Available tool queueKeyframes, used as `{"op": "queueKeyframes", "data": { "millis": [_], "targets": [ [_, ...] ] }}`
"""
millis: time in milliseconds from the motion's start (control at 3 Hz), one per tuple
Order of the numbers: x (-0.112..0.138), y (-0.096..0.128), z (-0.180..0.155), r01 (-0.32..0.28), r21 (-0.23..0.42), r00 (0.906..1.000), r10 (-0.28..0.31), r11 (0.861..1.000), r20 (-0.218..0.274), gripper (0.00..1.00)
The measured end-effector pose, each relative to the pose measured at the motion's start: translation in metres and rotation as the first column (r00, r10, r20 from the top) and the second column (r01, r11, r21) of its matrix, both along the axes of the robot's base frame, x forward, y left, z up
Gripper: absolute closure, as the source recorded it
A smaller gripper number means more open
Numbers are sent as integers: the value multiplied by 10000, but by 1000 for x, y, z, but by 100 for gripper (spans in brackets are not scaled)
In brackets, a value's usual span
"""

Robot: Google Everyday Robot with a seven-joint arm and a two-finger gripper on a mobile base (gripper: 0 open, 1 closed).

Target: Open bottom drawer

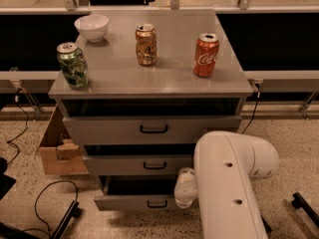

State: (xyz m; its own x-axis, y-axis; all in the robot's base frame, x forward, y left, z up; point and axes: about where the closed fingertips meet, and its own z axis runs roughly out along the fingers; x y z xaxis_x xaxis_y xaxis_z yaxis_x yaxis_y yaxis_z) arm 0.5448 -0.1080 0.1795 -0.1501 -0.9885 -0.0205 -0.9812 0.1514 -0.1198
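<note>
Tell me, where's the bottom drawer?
The bottom drawer is low centre in the camera view, partly open under the middle drawer; the gripper is at its right end.

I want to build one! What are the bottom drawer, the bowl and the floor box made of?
Bottom drawer: likely painted metal, flat grey with dull sheen. Bowl: probably glazed ceramic, smooth glossy white; could be plastic. Cardboard box: brown, matte, folded flaps. The tool, at the drawer's right end, looks like white plastic.
</note>
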Motion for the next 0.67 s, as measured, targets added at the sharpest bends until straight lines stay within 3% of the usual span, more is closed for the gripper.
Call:
{"op": "queueKeyframes", "data": {
  "millis": [333, 667],
  "targets": [
    [0, 0, 5, 0, 0, 10000, 0, 10000, 0, 63],
    [0, 0, 6, 0, 0, 10000, 0, 10000, 0, 31]
  ]
}}
